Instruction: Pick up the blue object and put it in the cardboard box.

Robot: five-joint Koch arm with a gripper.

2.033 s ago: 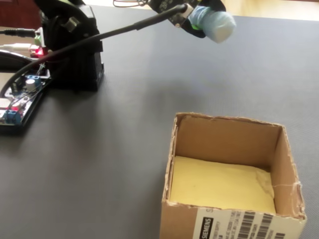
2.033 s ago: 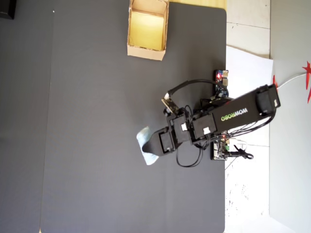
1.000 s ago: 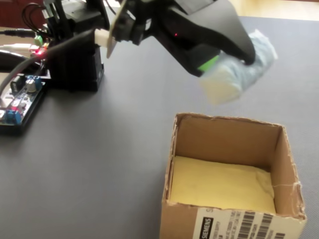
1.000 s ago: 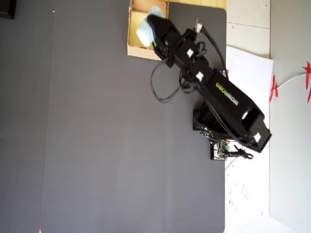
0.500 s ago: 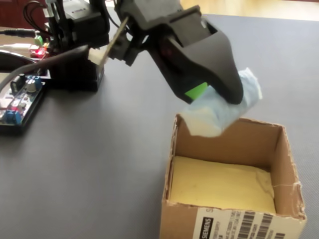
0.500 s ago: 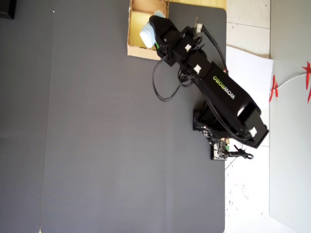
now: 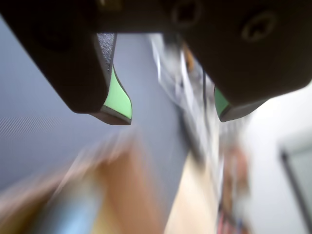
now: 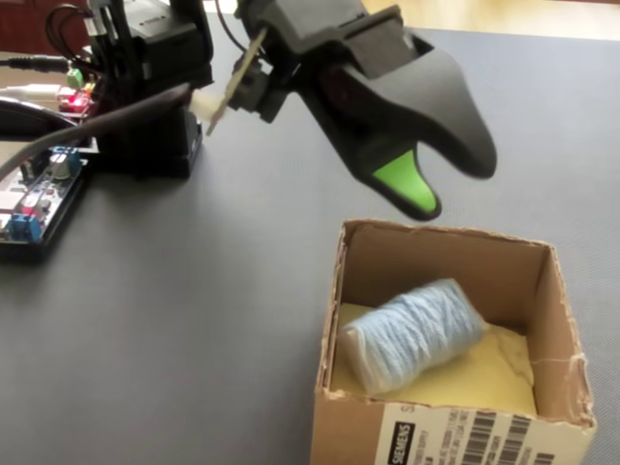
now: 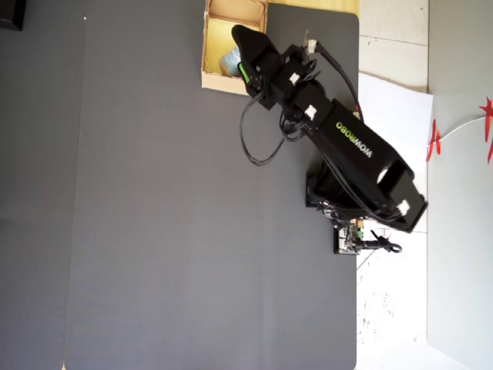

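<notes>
The blue object (image 8: 417,334), a pale blue wound roll, lies on its side on the yellowish floor of the cardboard box (image 8: 360,421). My gripper (image 8: 450,184) hangs just above the box's far rim, apart from the roll. In the wrist view the gripper (image 7: 171,116) is open, its green-padded jaws well apart with nothing between them. Below them a blurred blue shape (image 7: 73,214) and brown cardboard (image 7: 122,195) show. From overhead, the gripper (image 9: 240,58) overlaps the box (image 9: 216,81) at the mat's top edge, and the roll (image 9: 229,60) peeks out beside it.
A dark grey mat (image 9: 154,231) covers the table. The arm's base (image 8: 145,87) stands at the back left with a circuit board (image 8: 34,194) and cables beside it. White paper (image 9: 393,108) lies right of the mat in the overhead view.
</notes>
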